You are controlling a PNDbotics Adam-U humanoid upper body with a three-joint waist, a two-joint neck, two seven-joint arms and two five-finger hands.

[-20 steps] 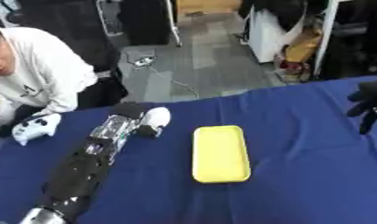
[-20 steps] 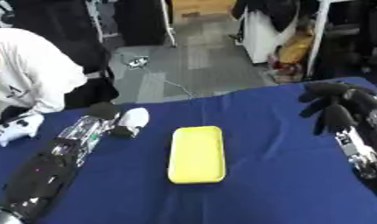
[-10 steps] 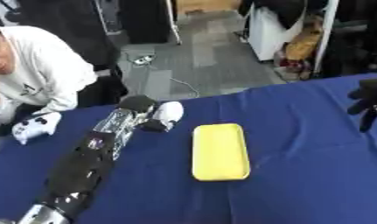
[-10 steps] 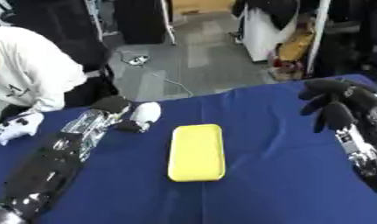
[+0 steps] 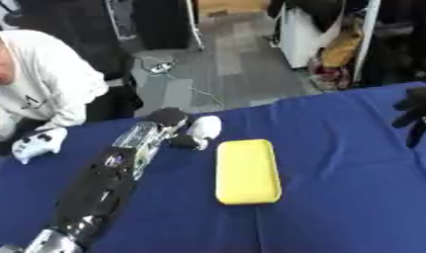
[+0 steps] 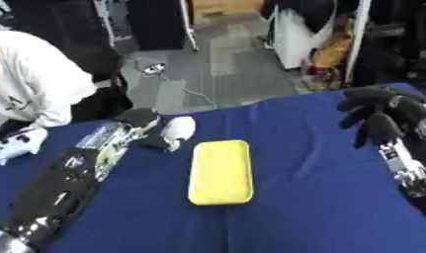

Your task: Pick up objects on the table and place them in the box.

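In the left eye view, the left hand (image 5: 174, 129) is reaching far across the blue counter (image 5: 337, 163) and its fingers are curling round a small white object (image 5: 204, 129) near the far edge, probably because this object is the one to be carried to the box. The box, a yellow tray, is showing in both views. The yellow tray (image 5: 247, 170) is lying just beside this hand, toward the middle of the counter, untouched. The left arm is lying stretched out, low over the cloth, from the lower left corner. In the right eye view, the right hand (image 6: 378, 114) is hanging above the counter's right side, well apart from both objects, its fingers bent downward and wide open, so it seems to be waiting.
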